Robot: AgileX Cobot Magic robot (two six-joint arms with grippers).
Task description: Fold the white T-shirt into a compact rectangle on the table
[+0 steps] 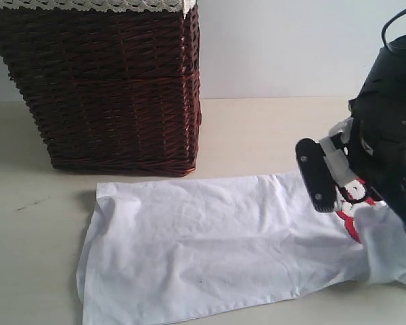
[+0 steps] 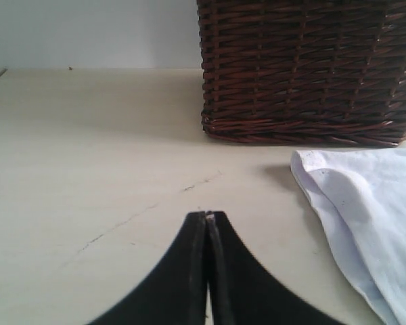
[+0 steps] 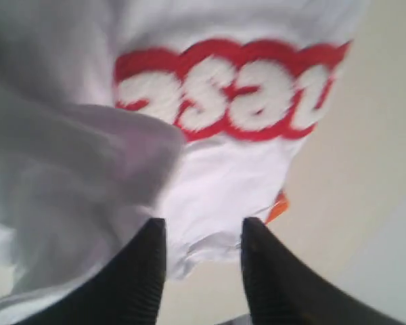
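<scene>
Two hands: left hand (image 2: 208,217) pinched shut, empty, over the bench (image 2: 88,156); right hand (image 3: 203,229) partly open, nothing between its fingers. Wicker basket (image 1: 115,88): contents hidden.

Dark reddish-brown wicker basket (image 1: 115,88) stood upright at the back of the scene, left of centre in the exterior view. Weave ran in tight horizontal rows. White lace-trimmed liner (image 1: 88,5) showed along its top rim. Plain pale wall (image 1: 291,47) stood behind. Left wrist view showed the basket's lower part only.
</scene>
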